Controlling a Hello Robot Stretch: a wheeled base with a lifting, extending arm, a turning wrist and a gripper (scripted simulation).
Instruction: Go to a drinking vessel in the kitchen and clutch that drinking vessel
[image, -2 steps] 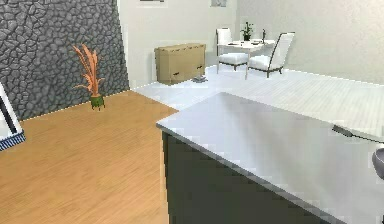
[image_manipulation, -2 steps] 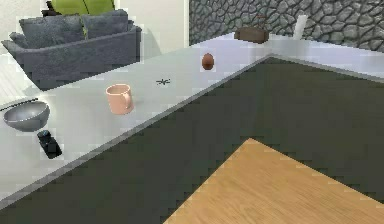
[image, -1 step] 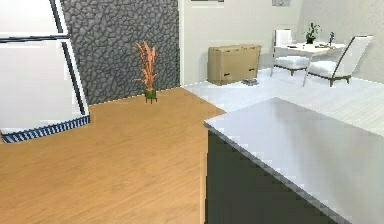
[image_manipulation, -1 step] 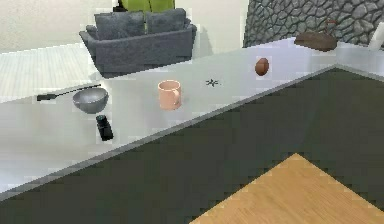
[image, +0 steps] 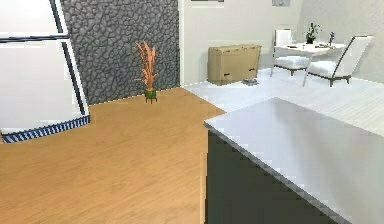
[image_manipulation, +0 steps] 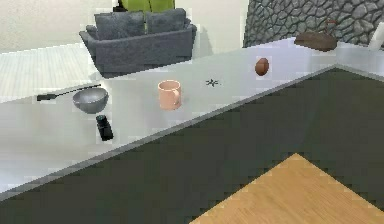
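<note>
mug (image_manipulation: 170, 95): salmon-pink, stood upright on the grey counter top (image_manipulation: 250, 100) in the arm side view, about mid-picture, apart from everything else on the top.
bowl (image_manipulation: 90, 99): grey, on the same top toward the arm side view's left of the mug, near it but not touching.
utensil (image_manipulation: 52, 95): thin dark handle lay beside the bowl, running to the arm side view's left; contact with the bowl couldn't be told.
small dark slab (image_manipulation: 104, 127): lay flat just below the bowl in the picture, closer to the counter's near edge.
dark speck (image_manipulation: 211, 82): tiny star-like mark to the mug's right, too small to name.
brown oval (image_manipulation: 262, 66): egg-shaped, farther right on the top.
dark brown lump (image_manipulation: 316, 41): low and flat at the far right end of the top, by the stone wall (image_manipulation: 310, 15).
sofa (image_manipulation: 140, 40): dark grey, stood beyond the counter.
forward view: a bare corner of a grey counter (image: 300, 140) at lower right, a white fridge (image: 35, 70) at left, an orange plant (image: 149, 70) against dark stone, a wooden cabinet (image: 234, 62), a white table (image: 330, 46) with white chairs (image: 290, 52) in the back room.
floor (image: 110, 160): wood, also seen at the arm side view's bottom right.
gripper: couldn't tell whether it was gripping anything or how its fingers stood.
</note>
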